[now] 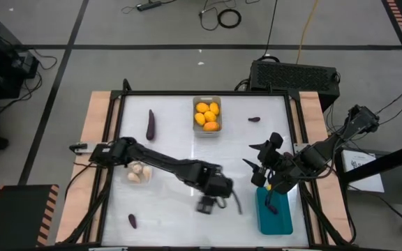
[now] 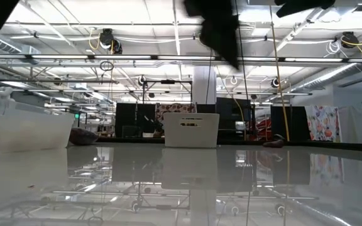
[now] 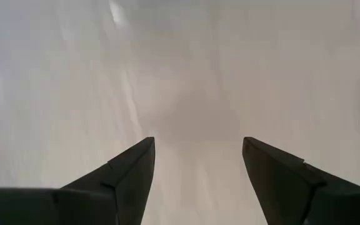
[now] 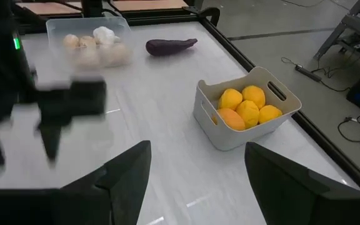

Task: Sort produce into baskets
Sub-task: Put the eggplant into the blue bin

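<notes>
The left gripper (image 1: 206,204) hangs open over bare table (image 1: 173,209) near the front, holding nothing. The right gripper (image 1: 258,167), jaws also apart and empty, hovers just behind the teal bin (image 1: 274,219) (one eggplant inside). Yellow fruits (image 1: 207,115) fill the grey bin (image 1: 206,102); garlic (image 1: 138,173) sits in the clear bin (image 1: 139,183); eggplants (image 1: 150,124) lie loose.

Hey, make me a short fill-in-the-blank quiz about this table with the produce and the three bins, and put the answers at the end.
1. The grey rectangular bin holds only yellow-orange rounded fruits, ____ of them.
2. The pale garlic-like bulbs lie in the ____ plastic bin.
3. The right gripper hangs open beside the ____ coloured bin.
4. The open left gripper holds ____.

Answers: five; clear; teal-blue; nothing
</notes>
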### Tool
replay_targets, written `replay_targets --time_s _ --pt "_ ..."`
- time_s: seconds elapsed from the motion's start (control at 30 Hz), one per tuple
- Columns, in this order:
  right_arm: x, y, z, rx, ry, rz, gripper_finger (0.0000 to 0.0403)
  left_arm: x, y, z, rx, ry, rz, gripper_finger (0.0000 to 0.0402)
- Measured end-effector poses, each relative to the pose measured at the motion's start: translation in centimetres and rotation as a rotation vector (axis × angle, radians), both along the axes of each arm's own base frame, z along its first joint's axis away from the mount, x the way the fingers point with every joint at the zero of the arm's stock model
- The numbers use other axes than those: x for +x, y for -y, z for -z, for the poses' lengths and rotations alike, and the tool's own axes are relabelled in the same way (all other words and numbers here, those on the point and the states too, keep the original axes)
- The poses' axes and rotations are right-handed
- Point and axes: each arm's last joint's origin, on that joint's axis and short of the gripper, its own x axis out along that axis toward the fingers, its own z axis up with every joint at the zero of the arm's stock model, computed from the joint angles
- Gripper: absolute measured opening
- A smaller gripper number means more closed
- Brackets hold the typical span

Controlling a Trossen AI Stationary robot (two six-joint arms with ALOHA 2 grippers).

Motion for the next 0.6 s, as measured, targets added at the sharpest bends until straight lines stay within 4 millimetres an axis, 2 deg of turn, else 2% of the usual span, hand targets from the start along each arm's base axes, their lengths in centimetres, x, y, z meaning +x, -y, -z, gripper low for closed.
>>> replay_targets --time_s 0.13,0.23,0.3,0.43,0.5,0.6 --pt "0.1 -0.1 0.2 0.015 0.003 0.013 0.0251 -4.7 0.9 -2.0 0.026 -0.277 -0.024 0.0249" --pt "0.4 -0.2 0.5 0.015 -0.003 0.017 0.0251 -8.1 2.9 -3.7 0.069 -0.394 -0.046 0.0249" --pt "0.5 -0.4 0.7 0.009 -0.013 0.017 0.0251 -10.0 4.8 -4.6 0.075 -0.379 -0.045 0.0249" --pt "0.9 -0.6 1.2 0.003 -0.031 0.022 0.0251 -15.2 8.8 -6.7 0.089 -0.305 -0.005 0.0249" --pt "1.1 -0.8 1.4 0.0 -0.038 0.023 0.0251 -17.9 10.4 -6.5 0.16 -0.3 -0.03 0.0249" --pt "1.2 -0.9 1.7 -0.007 -0.047 0.023 0.0251 -21.0 12.4 -5.6 0.214 -0.27 -0.056 0.0249"
